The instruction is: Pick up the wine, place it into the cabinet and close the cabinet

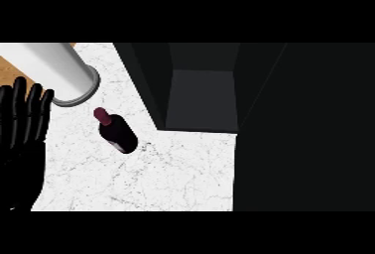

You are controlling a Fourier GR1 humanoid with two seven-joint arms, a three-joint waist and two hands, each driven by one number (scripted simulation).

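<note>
A dark wine bottle with a maroon cap stands on the white marble counter, left of centre. To its right is the black cabinet, open, its grey inside showing. The wide black panel filling the right side appears to be its door. My left hand rests at the left edge, open, fingers pointing up, a short way left of the bottle and not touching it. My right hand does not show.
A white cylinder with a grey rim reaches in from the upper left, ending just above the bottle. A strip of wood surface shows behind it. Bare marble lies below the bottle.
</note>
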